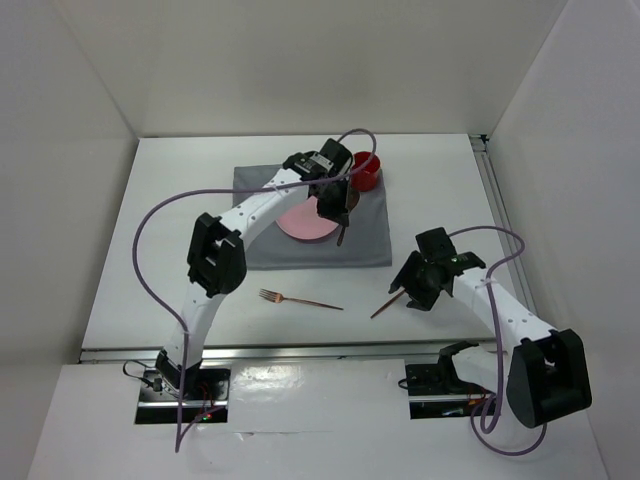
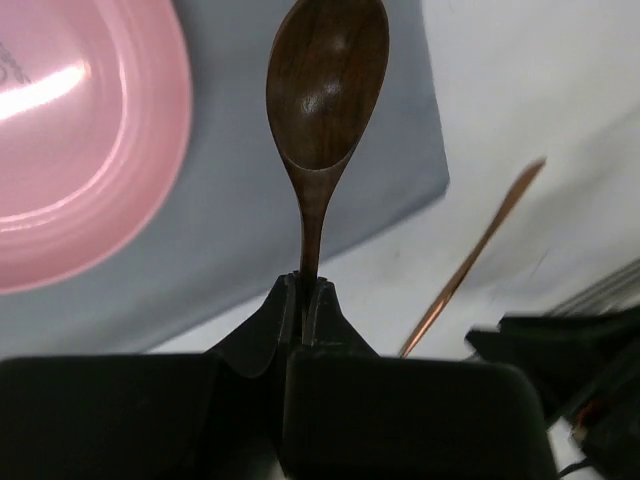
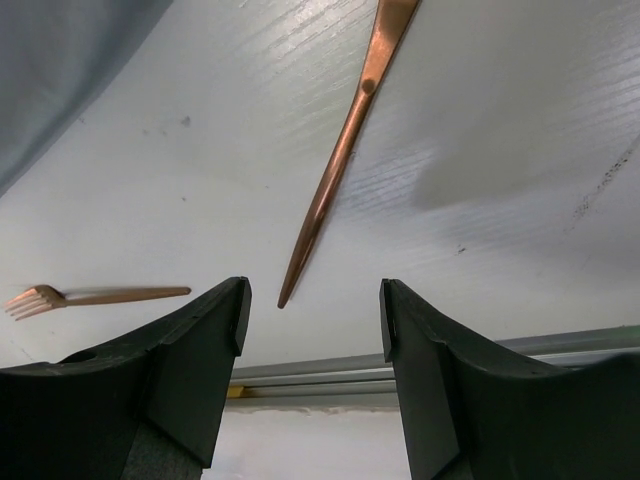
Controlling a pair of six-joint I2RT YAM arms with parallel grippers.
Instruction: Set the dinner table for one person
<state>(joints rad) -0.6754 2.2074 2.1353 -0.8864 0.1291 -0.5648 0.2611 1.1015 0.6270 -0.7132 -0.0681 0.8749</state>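
Desk (image 1: 180, 200), white and wide, below both arms. Left pincer (image 2: 305, 292) clenched on thin handle of dark wooden spoon (image 2: 325, 80), above grey cloth (image 2: 250, 230), beside pink plate (image 2: 80, 150). Right pincer (image 3: 312, 300) released, hovering over copper utensil (image 3: 340, 160), perhaps a knife. Copper fork (image 3: 90, 297) further left on bare desk.

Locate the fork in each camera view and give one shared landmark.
Top view: fork lies on the white table, just below the grey cloth.
Left wrist: not in view.
Right wrist: low left, on the table.
Shared landmark: the grey cloth, in all three.
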